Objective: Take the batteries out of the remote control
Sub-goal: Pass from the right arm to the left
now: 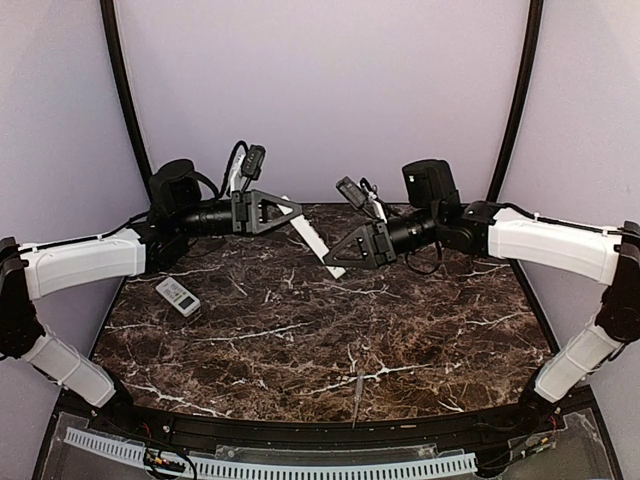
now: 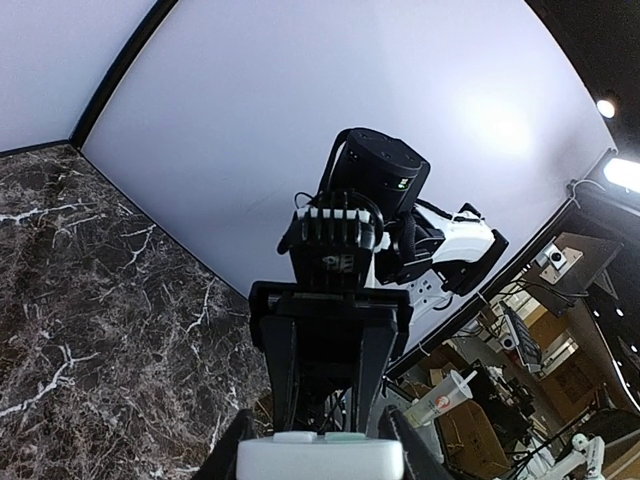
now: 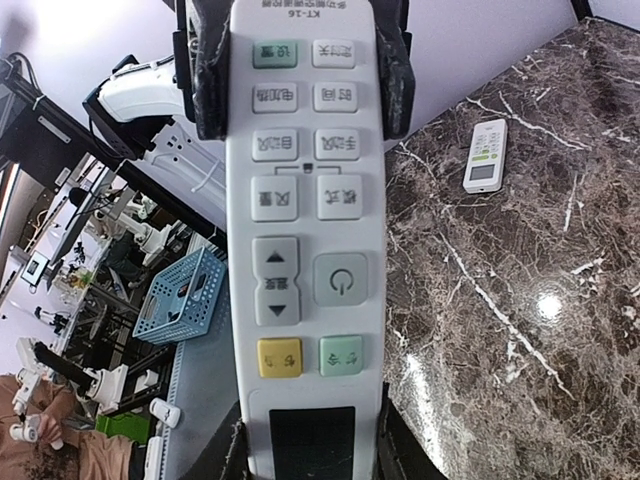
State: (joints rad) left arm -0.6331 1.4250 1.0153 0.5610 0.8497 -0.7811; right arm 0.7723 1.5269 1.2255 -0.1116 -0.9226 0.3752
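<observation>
A long white remote control is held in the air between both grippers, above the far middle of the table. My left gripper is shut on its far end, and my right gripper is shut on its near end. In the right wrist view the remote's button face fills the middle. My right fingers clamp its display end, and the left gripper's fingers clamp the top. In the left wrist view only the remote's white end shows between my fingers. No batteries are in view.
A second, smaller white remote lies face up on the dark marble table at the left; it also shows in the right wrist view. A thin grey stick-like thing lies near the front middle edge.
</observation>
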